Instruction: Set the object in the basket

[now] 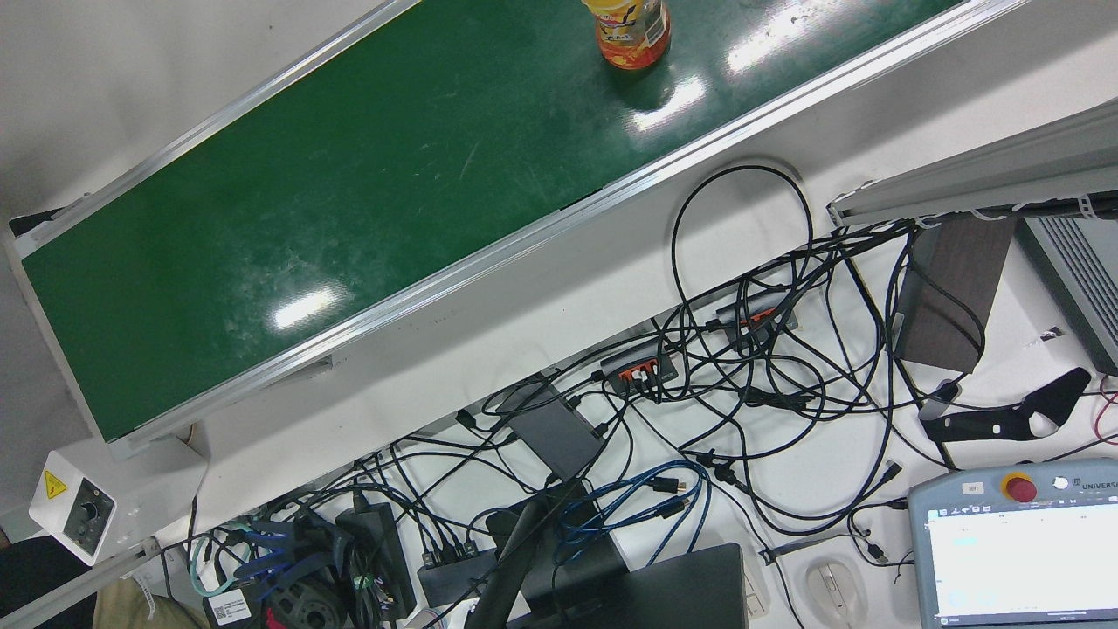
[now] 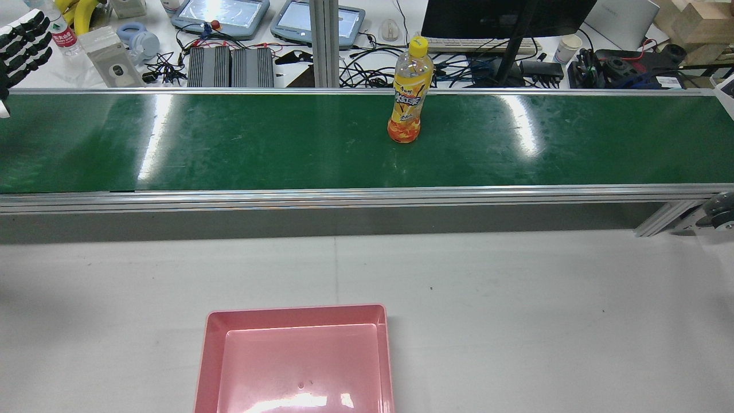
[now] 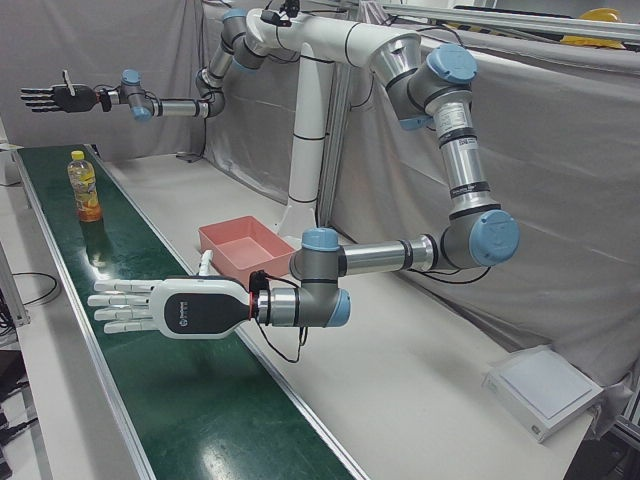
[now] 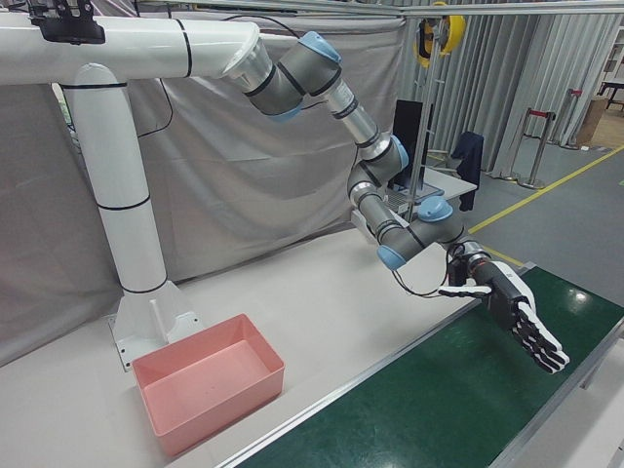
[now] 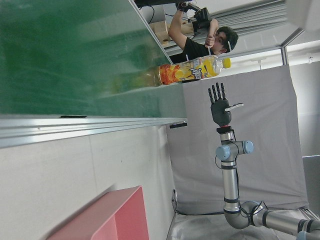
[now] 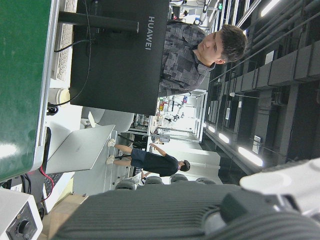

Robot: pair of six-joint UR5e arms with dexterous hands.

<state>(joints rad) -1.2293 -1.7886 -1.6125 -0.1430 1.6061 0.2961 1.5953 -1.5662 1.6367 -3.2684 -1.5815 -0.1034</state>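
An orange drink bottle (image 2: 408,92) with a yellow cap stands upright on the green conveyor belt (image 2: 229,143), a little right of its middle. The pink basket (image 2: 298,314) sits empty on the white table on the near side of the belt. My left hand (image 3: 160,308) hovers over the belt's left end, open, fingers spread, holding nothing, far from the bottle (image 3: 85,187). My right hand (image 4: 517,317) hangs open and empty above the belt's other end, past the bottle. In the left hand view, the bottle (image 5: 187,74) is ahead, with the right hand (image 5: 220,102) behind it.
Beyond the belt is a desk with tangled cables (image 1: 742,367), teach pendants (image 2: 229,14) and a monitor (image 2: 504,17). A person (image 5: 200,37) stands at that desk. White tabletop (image 2: 516,298) lies between the belt's aluminium rail and the basket.
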